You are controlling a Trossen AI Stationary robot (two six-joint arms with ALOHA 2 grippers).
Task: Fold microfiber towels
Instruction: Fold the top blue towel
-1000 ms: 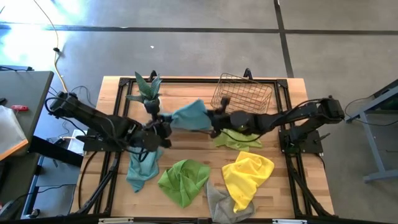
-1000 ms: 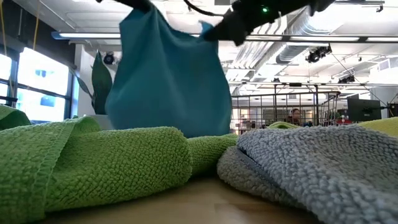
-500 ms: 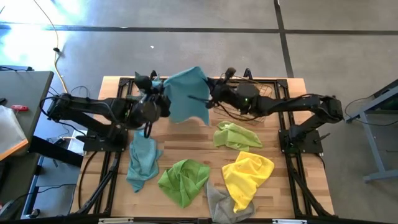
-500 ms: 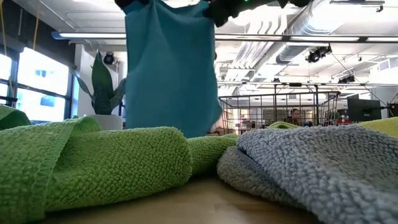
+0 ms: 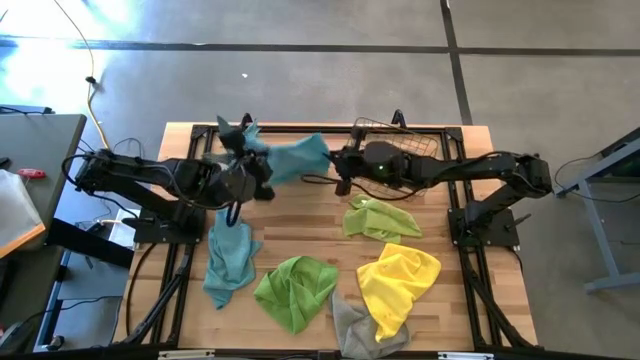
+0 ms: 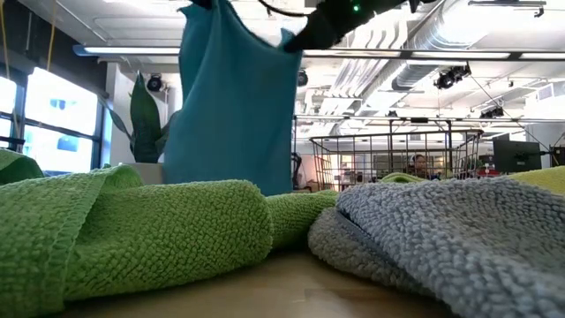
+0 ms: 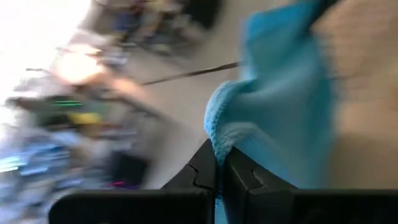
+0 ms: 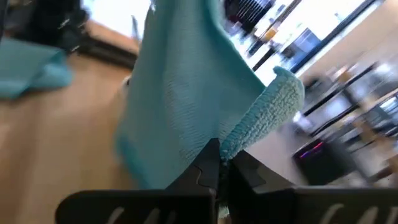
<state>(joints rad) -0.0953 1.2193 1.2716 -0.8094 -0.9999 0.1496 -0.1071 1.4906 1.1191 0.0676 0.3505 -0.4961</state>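
I have the soft teal-blue microfiber towel [image 5: 290, 160] in the air at the table's back edge — left gripper [image 5: 247, 172] and right gripper [image 5: 340, 170] each pinched shut on a top corner, its top edge stretched between them, body hanging down.

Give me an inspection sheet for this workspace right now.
Surface: wooden table.
Job's things: teal towel held up between both grippers; second teal towel, green towel, second green towel, yellow towel, grey towel lie crumpled.
Clutter: wire basket, plant.
Grippers: left gripper and right gripper each shut on a towel corner.
Cables: yellow cable on floor.
Surroundings: side desk, open hall.
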